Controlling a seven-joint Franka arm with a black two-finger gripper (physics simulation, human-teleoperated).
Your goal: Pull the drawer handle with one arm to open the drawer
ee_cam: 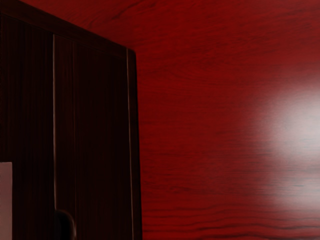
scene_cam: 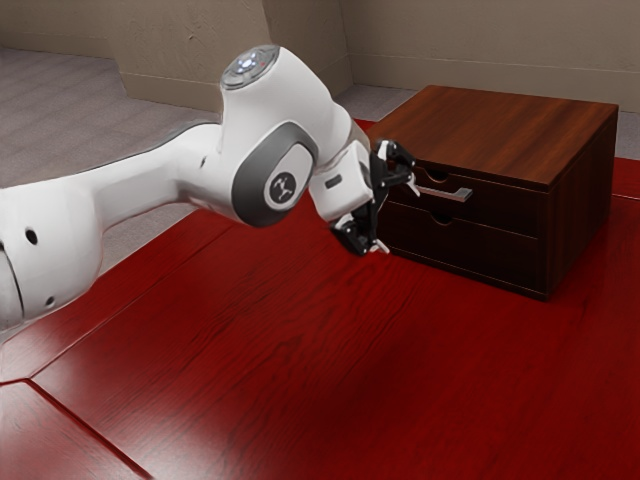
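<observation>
1. While the white arm [scene_cam: 270, 160] reaches in from the exterior view's left, its black gripper [scene_cam: 393, 213] sits at the front of the dark wood drawer cabinet [scene_cam: 500, 130], at the end of that front nearer the exterior view's left.
2. Gripper is spread wide with nothing pinched: one finger [scene_cam: 400, 170] is high, the other low.
3. The upper finger's tip is right at the near end of the grey handle [scene_cam: 447, 192]; cannot tell if they touch.
4. The handle is a flat bar on the upper drawer [scene_cam: 500, 205], standing out from its front.
5. The upper drawer front looks flush with the lower drawer [scene_cam: 480, 250] front, with no gap seen, so it reads as shut.
6. The cabinet stands on the red wood worktop [scene_cam: 300, 380], toward the exterior view's right.
7. Wrist view: the dark cabinet front [ee_cam: 90, 140] with its seams is close to the hand. The red worktop beside it carries a pale glare patch [ee_cam: 295, 125].
8. A pale grey sliver [ee_cam: 5, 200] lies against the dark front, too cropped to name.
</observation>
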